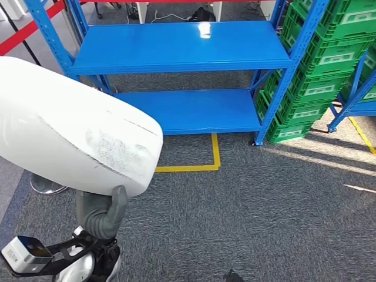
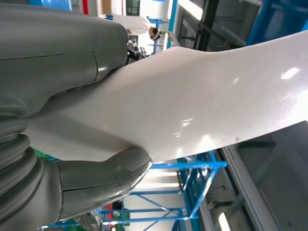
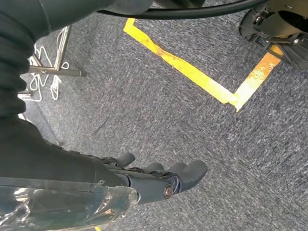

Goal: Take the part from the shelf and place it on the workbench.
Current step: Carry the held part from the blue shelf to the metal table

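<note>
I have the part (image 1: 75, 141) off the shelf (image 1: 181, 47) already, judging by how things stand: both blue shelf boards ahead of me are bare, and the big white curved shell is up in my left hand (image 1: 104, 214), out over the grey carpet (image 1: 266, 223) and well clear of the shelf's front edge. So the pick looks done. What is left is the carry and the set-down, and I see no workbench from here, so I expect I have to turn or walk before I can place anything.

In the head view the left hand sits under the part's lower edge, grey thumb up against the white surface, with the part's rounded end reaching toward the middle of the view. From the left wrist camera the part (image 2: 203, 106) runs away from the hand (image 2: 72, 120), clamped between the broad grey cover on one face and the thumb (image 2: 109, 175) pressed on the other. The grasp looks firm, though the overhang is long and could swing when I turn.

My right hand (image 3: 152, 178) hangs at my side over the carpet near a corner of yellow floor tape (image 3: 203, 79). Its fingers lie stretched out and slightly apart, holding nothing.

Stacked green crates (image 1: 328, 64) stand just beside the shelf's right upright.
</note>
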Controlling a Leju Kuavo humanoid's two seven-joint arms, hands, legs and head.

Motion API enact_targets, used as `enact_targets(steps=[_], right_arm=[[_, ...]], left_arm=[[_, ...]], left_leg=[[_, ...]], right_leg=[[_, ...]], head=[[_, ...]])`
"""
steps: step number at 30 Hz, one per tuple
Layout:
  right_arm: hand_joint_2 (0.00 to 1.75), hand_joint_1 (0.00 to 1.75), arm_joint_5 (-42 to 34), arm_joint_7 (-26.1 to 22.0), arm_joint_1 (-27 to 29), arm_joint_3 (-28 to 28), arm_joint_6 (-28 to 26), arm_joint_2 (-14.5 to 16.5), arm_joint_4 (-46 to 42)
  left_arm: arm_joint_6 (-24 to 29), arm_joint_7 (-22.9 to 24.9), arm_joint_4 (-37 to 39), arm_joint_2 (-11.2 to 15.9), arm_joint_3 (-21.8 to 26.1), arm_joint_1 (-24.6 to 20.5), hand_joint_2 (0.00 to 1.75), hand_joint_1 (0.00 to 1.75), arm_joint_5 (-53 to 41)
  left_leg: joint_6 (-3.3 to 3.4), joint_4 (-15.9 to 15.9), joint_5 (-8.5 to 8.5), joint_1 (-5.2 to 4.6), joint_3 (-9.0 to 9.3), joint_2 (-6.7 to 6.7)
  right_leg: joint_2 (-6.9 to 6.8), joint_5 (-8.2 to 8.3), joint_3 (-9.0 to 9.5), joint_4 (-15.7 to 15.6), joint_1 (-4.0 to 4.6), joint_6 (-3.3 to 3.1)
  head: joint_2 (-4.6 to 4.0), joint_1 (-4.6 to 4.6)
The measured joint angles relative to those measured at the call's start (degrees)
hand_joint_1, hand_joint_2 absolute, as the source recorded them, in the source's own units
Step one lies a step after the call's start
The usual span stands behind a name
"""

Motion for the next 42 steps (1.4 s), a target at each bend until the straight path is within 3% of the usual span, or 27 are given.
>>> enact_targets(steps=[2,3,4,6,7,8,9,11,12,14,15,18,20,22,23,24,26,28,30,32,34,37,38,39,40,42], right_arm=[[1.75,0.00,-0.20,-0.22,0.01,-0.01,0.09,-0.04,-0.01],[1.75,0.00,-0.29,-0.29,0.01,-0.01,0.10,-0.07,-0.02],[1.75,0.00,-0.36,-0.24,0.00,-0.02,0.05,-0.10,-0.03],[1.75,0.00,-0.45,0.25,-0.02,-0.05,-0.03,-0.15,-0.04],[1.75,0.00,-0.49,0.58,0.01,-0.09,-0.05,-0.19,-0.05],[1.75,0.00,-0.51,0.84,0.08,-0.13,-0.03,-0.22,-0.05],[1.75,0.00,-0.53,1.00,0.17,-0.15,-0.01,-0.26,-0.05],[1.75,0.00,-0.52,1.18,0.27,-0.20,0.02,-0.28,-0.05],[1.75,0.00,-0.52,1.21,0.23,-0.20,0.05,-0.23,-0.05],[1.75,0.00,-0.56,1.23,0.02,-0.20,0.13,-0.08,-0.05],[1.75,0.00,-0.63,1.26,-0.04,-0.20,0.16,0.00,-0.05],[1.75,0.00,-0.90,1.39,0.18,-0.22,0.17,0.04,-0.05],[1.75,0.00,-1.01,1.46,0.20,-0.25,0.20,0.04,-0.05],[1.75,0.00,-1.07,1.48,0.25,-0.27,0.22,0.04,-0.05],[1.75,0.00,-1.10,1.48,0.37,-0.27,0.25,0.04,-0.05],[1.75,0.00,-1.13,1.48,0.51,-0.27,0.27,0.04,-0.05],[1.75,0.00,-1.19,1.48,0.72,-0.27,0.33,0.05,-0.05],[1.75,0.00,-1.20,1.48,0.71,-0.27,0.39,0.07,-0.05],[1.75,0.00,-1.15,1.48,0.73,-0.27,0.46,0.07,-0.05],[1.75,0.00,-1.08,1.48,0.97,-0.27,0.51,0.04,-0.05],[1.75,0.00,-1.05,1.52,1.12,-0.28,0.51,-0.02,-0.05],[1.75,0.00,-1.03,1.58,0.96,-0.32,0.51,-0.14,-0.05],[1.75,0.00,-1.03,1.59,0.97,-0.33,0.51,-0.17,-0.05],[1.75,0.00,-1.03,1.59,1.04,-0.34,0.52,-0.20,-0.05],[1.75,0.00,-1.04,1.59,1.13,-0.35,0.52,-0.24,-0.05],[1.75,0.00,-1.03,1.61,1.18,-0.40,0.52,-0.32,-0.05]], left_arm=[[-0.16,0.00,-0.01,-0.03,0.14,0.01,1.75,1.69,0.04],[-0.25,0.00,-0.02,-0.08,0.20,-0.01,1.75,1.69,0.05],[-0.35,0.01,-0.02,-0.13,0.23,-0.03,1.75,1.69,0.05],[-0.54,0.01,-0.03,-0.22,0.27,-0.03,1.75,1.69,0.04],[-0.62,0.01,-0.03,-0.25,0.28,-0.03,1.75,1.69,0.03],[-0.68,0.00,-0.03,-0.27,0.28,-0.02,1.75,1.69,0.03],[-0.71,-0.01,-0.03,-0.29,0.29,-0.02,1.75,1.69,0.03],[-0.74,0.01,-0.03,-0.35,0.29,-0.03,1.75,1.69,0.03],[-0.75,0.01,-0.03,-0.37,0.29,-0.03,1.75,1.69,0.03],[-0.77,0.01,-0.04,-0.38,0.29,-0.05,1.75,1.69,0.03],[-0.80,0.01,-0.04,-0.39,0.29,-0.06,1.75,1.69,0.03],[-0.96,0.00,-0.08,-0.42,0.29,-0.11,1.75,1.69,0.08],[-1.01,-0.01,-0.11,-0.42,0.29,-0.15,1.75,1.69,0.18],[-1.02,0.00,-0.11,-0.39,0.29,-0.13,1.75,1.69,0.31],[-1.02,0.01,-0.11,-0.38,0.29,-0.11,1.75,1.69,0.37],[-1.03,0.01,-0.11,-0.38,0.29,-0.11,1.75,1.69,0.42],[-1.03,0.01,-0.11,-0.39,0.29,-0.13,1.75,1.69,0.44],[-1.03,0.01,-0.13,-0.42,0.29,-0.18,1.75,1.69,0.42],[-1.08,0.01,-0.19,-0.48,0.31,-0.20,1.75,1.69,0.46],[-1.03,0.02,-0.33,-0.63,0.33,-0.21,1.75,1.69,0.37],[-0.73,0.01,-0.46,-0.84,0.35,-0.27,1.75,1.69,-0.06],[-0.14,0.00,-0.51,-0.92,0.39,-0.24,1.75,1.69,-0.54],[0.03,0.00,-0.51,-0.91,0.40,-0.21,1.75,1.69,-0.57],[0.16,0.00,-0.51,-0.91,0.40,-0.20,1.75,1.69,-0.57],[0.25,0.00,-0.51,-0.91,0.40,-0.20,1.75,1.69,-0.57],[0.33,0.01,-0.51,-0.93,0.39,-0.21,1.75,1.69,-0.50]], left_leg=[[0.77,0.08,0.31,0.09,-0.32,0.02],[1.12,0.01,0.49,0.18,-0.38,0.06],[1.43,-0.06,0.67,0.29,-0.46,0.14],[1.78,-0.05,0.85,0.25,-0.72,0.31],[1.86,-0.03,0.92,0.20,-0.85,0.41],[1.90,-0.01,0.96,0.16,-0.92,0.50],[1.91,0.00,0.98,0.14,-0.93,0.66],[1.81,0.04,0.94,0.13,-0.80,1.06],[1.61,0.12,0.87,0.02,-0.77,1.35],[1.08,0.39,0.78,-0.33,-0.90,1.91],[0.82,0.48,0.79,-0.49,-1.02,2.31],[-0.02,1.32,-0.09,-0.43,-1.38,2.72],[-0.66,5.98,-3.12,-0.25,-3.48,1.67],[-0.89,13.31,-6.42,-0.17,-7.06,1.11],[-0.88,15.60,-6.94,-0.16,-8.27,1.06],[-0.79,16.04,-6.39,-0.16,-8.58,1.00],[-0.44,11.31,-2.87,-0.11,-6.24,0.26],[-0.08,4.39,-0.04,0.15,-2.87,-2.25],[0.19,1.27,0.38,0.28,-1.55,-3.84],[0.73,0.87,0.54,0.27,-1.54,-2.98],[1.41,0.56,0.85,0.43,-1.50,-1.78],[1.85,0.46,0.90,0.40,-1.54,0.30],[1.88,0.47,0.88,0.37,-1.54,1.03],[1.88,0.48,0.85,0.35,-1.54,1.70],[1.85,0.48,0.81,0.35,-1.51,2.32],[1.61,0.51,0.67,0.26,-1.32,3.40]], right_leg=[[-0.02,-0.04,-0.30,0.11,-0.10,0.54],[-0.01,-0.88,-0.77,1.12,-0.14,0.83],[-0.02,-2.38,-1.71,3.31,-0.16,1.10],[-0.03,-6.46,-4.71,10.72,-0.19,1.54],[-0.02,-7.93,-6.07,14.24,-0.20,1.66],[-0.02,-8.41,-6.62,16.18,-0.19,1.68],[-0.05,-7.83,-6.14,15.94,-0.19,1.65],[-0.67,-4.44,-2.32,9.43,-0.20,1.49],[-1.74,-3.23,-0.29,5.53,-0.05,1.41],[-3.05,-2.28,1.83,1.02,0.23,0.81],[-3.13,-2.46,1.80,0.65,0.39,0.45],[-1.47,-2.01,1.37,0.58,0.19,-0.62],[-0.47,-1.73,1.15,0.48,-0.03,-1.17],[0.58,-1.56,0.86,0.48,-0.06,-1.44],[1.14,-1.47,0.75,0.48,-0.06,-1.47],[1.72,-1.39,0.67,0.48,-0.06,-1.45],[3.00,-1.20,0.62,0.48,-0.08,-1.24],[4.23,-1.01,0.33,0.69,0.02,-0.87],[5.22,-0.68,-0.27,0.77,0.00,-0.31],[6.01,-0.33,-0.80,0.61,-0.21,0.38],[4.63,-1.57,-1.88,2.42,-0.09,1.04],[1.11,-6.88,-6.45,12.65,0.05,1.79],[0.70,-7.94,-7.65,15.57,0.04,1.92],[0.48,-7.94,-7.87,16.50,0.04,1.96],[0.23,-6.94,-6.94,15.15,0.05,1.92],[-1.65,-3.78,-2.64,7.69,0.17,1.72]], head=[[-0.01,0.04],[-0.01,0.21],[-0.01,0.36],[-0.01,0.69],[-0.01,0.72],[-0.01,0.72],[-0.01,0.74],[-0.01,0.75],[-0.01,0.79],[-0.01,0.76],[-0.01,0.73],[-0.01,0.62],[-0.01,0.47],[-0.01,0.40],[-0.01,0.39],[-0.01,0.40],[-0.01,0.39],[-0.01,0.41],[-0.01,0.43],[-0.01,0.43],[-0.01,0.83],[-0.01,1.31],[-0.01,1.29],[-0.01,1.31],[-0.01,1.30],[-0.01,1.32]])
